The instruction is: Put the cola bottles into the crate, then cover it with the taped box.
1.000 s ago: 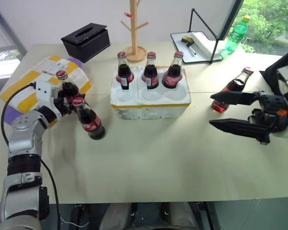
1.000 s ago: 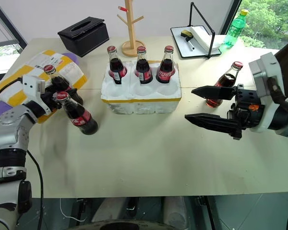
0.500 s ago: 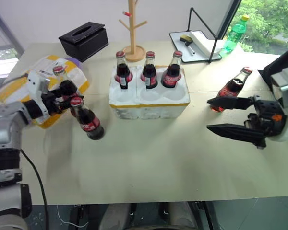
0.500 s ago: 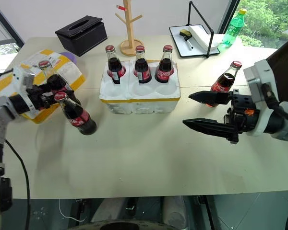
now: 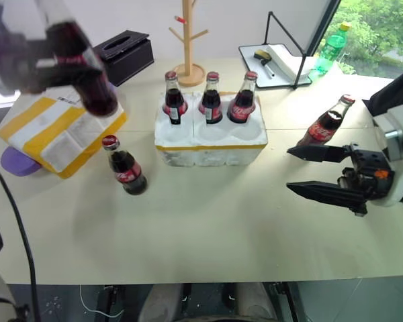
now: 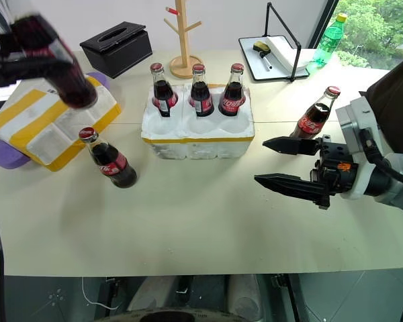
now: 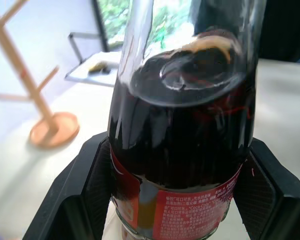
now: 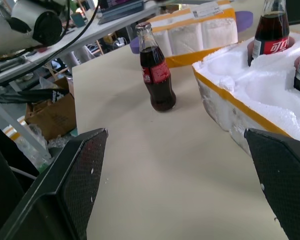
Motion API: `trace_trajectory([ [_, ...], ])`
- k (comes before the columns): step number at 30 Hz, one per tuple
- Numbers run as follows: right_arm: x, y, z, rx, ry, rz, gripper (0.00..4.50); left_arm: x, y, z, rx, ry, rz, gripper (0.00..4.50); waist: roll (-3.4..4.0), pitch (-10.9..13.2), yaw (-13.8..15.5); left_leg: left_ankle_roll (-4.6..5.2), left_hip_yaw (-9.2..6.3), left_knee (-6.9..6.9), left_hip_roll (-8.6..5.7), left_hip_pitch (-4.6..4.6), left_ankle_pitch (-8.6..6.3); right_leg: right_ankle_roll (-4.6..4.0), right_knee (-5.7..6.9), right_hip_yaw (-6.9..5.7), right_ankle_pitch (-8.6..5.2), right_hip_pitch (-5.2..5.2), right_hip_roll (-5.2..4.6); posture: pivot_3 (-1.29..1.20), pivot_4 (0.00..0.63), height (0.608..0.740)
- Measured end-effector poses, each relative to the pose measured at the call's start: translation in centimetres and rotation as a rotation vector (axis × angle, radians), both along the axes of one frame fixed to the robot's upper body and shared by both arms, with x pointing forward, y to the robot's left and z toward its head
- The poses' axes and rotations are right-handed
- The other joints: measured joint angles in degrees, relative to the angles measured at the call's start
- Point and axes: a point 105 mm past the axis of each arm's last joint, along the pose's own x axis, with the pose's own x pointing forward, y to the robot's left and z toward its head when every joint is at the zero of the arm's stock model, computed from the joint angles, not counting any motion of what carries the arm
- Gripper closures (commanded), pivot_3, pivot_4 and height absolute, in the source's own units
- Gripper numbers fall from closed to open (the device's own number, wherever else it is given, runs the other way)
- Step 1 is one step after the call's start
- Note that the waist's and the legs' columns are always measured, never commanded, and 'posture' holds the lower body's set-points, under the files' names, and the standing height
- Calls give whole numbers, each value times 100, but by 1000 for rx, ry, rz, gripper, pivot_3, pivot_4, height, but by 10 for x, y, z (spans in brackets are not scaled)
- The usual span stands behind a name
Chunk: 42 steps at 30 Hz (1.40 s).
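- The right gripper (image 5: 307,171) hovers over bare table (image 5: 208,228) with fingers spread apart, nothing between them; plenty of open room here.
- One cola bottle (image 5: 125,167) stands loose left of the crate (image 5: 210,143); another (image 5: 326,122) stands right of it. Glass, smooth, probably heavy and tippy: best gripped at the body.
- The crate's back wells hold three bottles; the front wells look free.
- The left gripper (image 7: 180,200) is clamped on a raised bottle (image 5: 80,64) above the taped box (image 5: 57,131), which lies near the table's left edge.
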Motion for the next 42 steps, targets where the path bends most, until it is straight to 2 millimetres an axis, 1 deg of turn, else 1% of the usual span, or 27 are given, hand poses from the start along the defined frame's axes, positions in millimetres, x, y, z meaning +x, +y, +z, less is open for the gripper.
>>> trace_trajectory([
  [2,0,0,0,6,-6,-3,0,-2,-22,12,-4,-8,-71,1802,-1,0,3,7,0,11,-5,-6,-3,2,3,0,0,-1,-2,0,150,736],
  [4,1,0,0,11,-12,-13,0,-4,-44,16,3,9,-140,1802,0,0,-14,9,2,14,-8,-7,-4,7,4,2,2,-1,-4,0,150,736],
  [6,0,0,-2,15,-10,-23,0,-3,-65,13,-3,52,-189,1802,-1,1,-14,9,2,14,-6,-8,-4,9,10,3,1,-5,-4,0,150,736],
  [8,-1,0,-3,20,-9,-28,0,-2,-81,8,3,89,-212,1802,-1,1,-15,5,2,14,-4,-12,-2,11,20,3,-1,-13,-4,0,150,736],
  [10,-2,0,-5,20,-7,-39,0,-1,-93,4,14,112,-211,1802,0,1,-33,-22,2,14,-4,-13,14,11,24,7,-1,-19,-3,0,150,736],
  [12,-2,-1,-6,19,-6,-48,0,3,-106,1,10,139,-197,1802,0,2,-22,-28,2,14,-4,-14,18,12,25,8,-1,-19,-3,0,150,736],
  [15,-2,-1,-5,23,-9,-59,0,9,-135,2,-3,175,-175,1802,-3,3,19,-23,1,22,-8,-20,16,12,25,6,-1,-17,-4,0,150,736],
  [18,-2,0,-5,25,-19,-63,0,7,-157,1,-1,171,-201,1802,-3,3,-5,-25,2,23,-10,-21,17,13,24,7,0,-18,-6,0,150,736],
  [20,-1,0,-5,30,-23,-67,0,5,-168,-4,14,180,-242,1802,-3,3,-14,-31,2,19,-7,-21,20,13,25,7,0,-23,-5,0,150,736],
  [22,-1,0,-4,32,-26,-70,0,3,-177,-9,40,178,-283,1802,0,2,-23,-35,2,17,-6,-21,23,13,29,8,0,-26,-4,0,150,736],
  [25,0,1,-5,35,-28,-72,0,13,-187,-20,57,198,-292,1802,1,2,-10,-38,2,18,-7,-21,25,13,31,8,0,-26,-5,0,150,736],
  [28,1,1,-6,44,-25,-84,0,32,-196,-35,66,228,-215,1802,0,2,-1,-29,2,22,-9,-23,20,13,30,8,0,-23,-7,0,150,736],
  [34,1,2,-11,40,-19,-102,0,48,-219,-50,57,254,-76,1802,-2,3,7,-32,1,22,-9,-41,22,13,28,8,0,-38,-6,0,150,736],
  [39,6,-2,-6,24,-74,-153,0,58,-223,-79,36,338,44,1802,-1,3,-18,-40,1,21,-7,-41,26,13,36,10,0,-46,-5,0,150,736],
  [41,8,-3,-2,23,-94,-162,0,62,-221,-85,44,351,102,1802,-1,3,-10,-43,1,21,-7,-45,28,13,39,10,1,-50,-4,0,150,736],
  [42,8,-4,-1,22,-99,-166,0,64,-219,-85,44,352,131,1802,-1,3,-3,-43,1,21,-7,-45,28,13,39,10,1,-50,-4,0,150,736],
])
